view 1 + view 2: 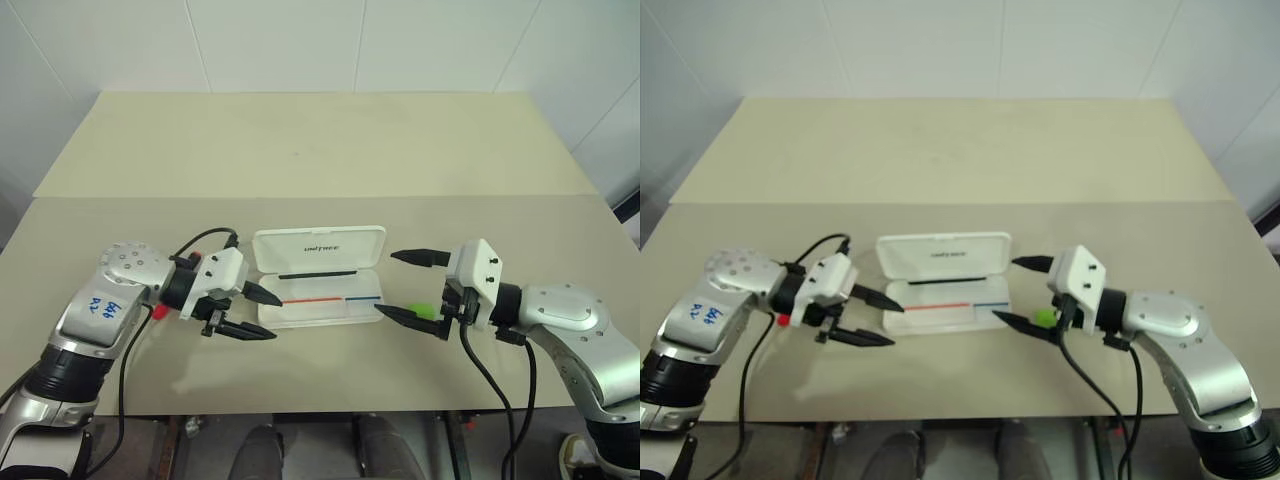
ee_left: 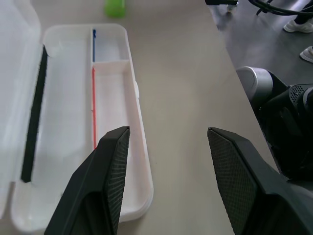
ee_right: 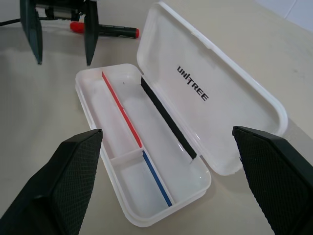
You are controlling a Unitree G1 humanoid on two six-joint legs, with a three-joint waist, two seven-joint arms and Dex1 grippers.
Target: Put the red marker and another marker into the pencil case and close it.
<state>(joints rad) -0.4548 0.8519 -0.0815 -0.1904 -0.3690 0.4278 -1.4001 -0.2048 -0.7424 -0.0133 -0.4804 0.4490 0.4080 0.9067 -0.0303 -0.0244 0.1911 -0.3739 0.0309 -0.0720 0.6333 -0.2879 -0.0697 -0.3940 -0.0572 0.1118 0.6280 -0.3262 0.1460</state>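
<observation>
Beige two-panel table (image 1: pixel 300 150) against white tiled wall (image 1: pixel 300 40), pencil case (image 1: pixel 318 262) lid-open mid-table, left gripper (image 1: pixel 258 312) released beside it, red marker (image 3: pixel 105 30) behind that gripper, right gripper (image 1: pixel 415 286) spread wide, green marker (image 1: pixel 424 311) by its fingers

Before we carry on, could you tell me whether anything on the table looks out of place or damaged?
Nothing stands out. The pencil case lies open and intact with no markers inside. The red marker and the lime-green marker lie on the table outside it, one off each end.
</observation>
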